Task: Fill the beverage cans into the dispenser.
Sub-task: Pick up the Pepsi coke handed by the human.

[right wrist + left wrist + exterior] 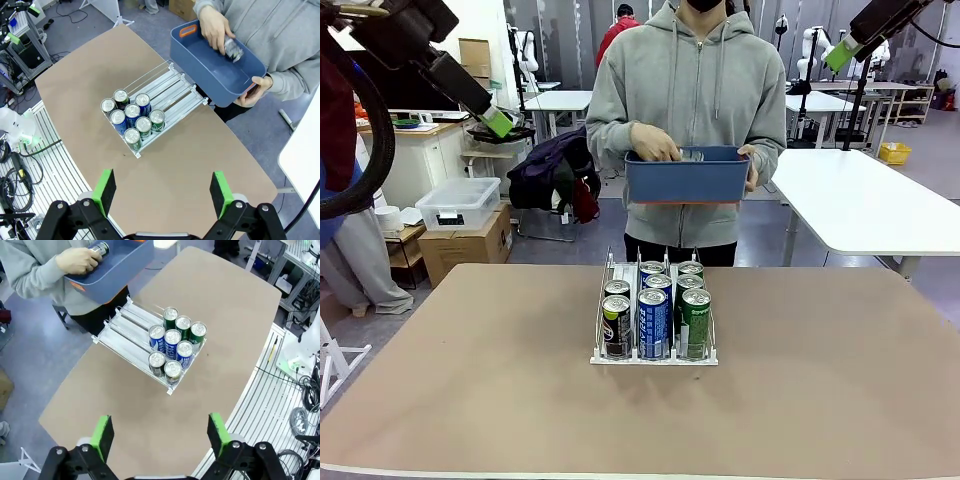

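The dispenser (654, 358) stands mid-table with several beverage cans (653, 318) at its near end: black ones in the left lane, blue in the middle, green on the right. Across the table a person holds a blue bin (688, 178) and grips another can (232, 47) inside it with one hand (653, 141). My left gripper (498, 122) hangs high at the left and is open, as the left wrist view (160, 435) shows. My right gripper (840, 52) hangs high at the right, also open (162, 192). Both are far above the cans (175, 342) and hold nothing.
The far half of the dispenser's lanes (131, 325) is bare rail (172, 92). A wide brown tabletop (840, 380) surrounds the rack. White tables (865, 195) and boxes (460, 205) stand behind the person.
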You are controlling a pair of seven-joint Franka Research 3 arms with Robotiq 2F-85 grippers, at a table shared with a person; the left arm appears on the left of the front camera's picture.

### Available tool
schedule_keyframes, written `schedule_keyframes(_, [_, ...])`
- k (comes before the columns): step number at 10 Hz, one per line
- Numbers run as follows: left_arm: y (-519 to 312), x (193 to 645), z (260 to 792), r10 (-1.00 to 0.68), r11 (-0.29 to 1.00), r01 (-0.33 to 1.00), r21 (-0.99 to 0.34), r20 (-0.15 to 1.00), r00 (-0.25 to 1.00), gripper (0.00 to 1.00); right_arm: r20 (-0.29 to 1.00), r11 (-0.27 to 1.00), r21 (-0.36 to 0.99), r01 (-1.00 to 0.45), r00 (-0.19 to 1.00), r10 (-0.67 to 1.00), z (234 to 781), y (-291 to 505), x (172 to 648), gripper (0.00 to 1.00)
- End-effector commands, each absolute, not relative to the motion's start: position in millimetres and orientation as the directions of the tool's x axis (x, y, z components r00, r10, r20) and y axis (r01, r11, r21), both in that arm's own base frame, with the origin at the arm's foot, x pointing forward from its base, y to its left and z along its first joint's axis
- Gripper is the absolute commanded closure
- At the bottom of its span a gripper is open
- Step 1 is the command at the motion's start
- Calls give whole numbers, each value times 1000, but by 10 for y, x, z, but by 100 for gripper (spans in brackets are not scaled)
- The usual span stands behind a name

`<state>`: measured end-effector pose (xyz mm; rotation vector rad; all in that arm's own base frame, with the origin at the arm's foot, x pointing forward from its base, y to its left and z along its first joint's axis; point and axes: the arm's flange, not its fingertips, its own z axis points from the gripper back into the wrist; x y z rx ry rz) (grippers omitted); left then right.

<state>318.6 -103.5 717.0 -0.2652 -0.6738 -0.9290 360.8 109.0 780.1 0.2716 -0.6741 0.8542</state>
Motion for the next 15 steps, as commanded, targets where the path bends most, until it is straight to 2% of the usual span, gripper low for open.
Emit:
schedule_keyframes(1, [-981,3165,7087,-633,555,830,59,678,375,0,646,638,-39,-769,467,603,7792,1085,3601,0])
schedule_keyframes(3, [-1007,3172,7185,-642,588,806,70,646,412,0,646,638,-39,-769,467,603,7792,1085,3601,0])
schedule_keyframes(15, [-1007,3172,7185,-642,588,806,70,646,412,0,646,638,-39,-769,467,603,7792,1085,3601,0])
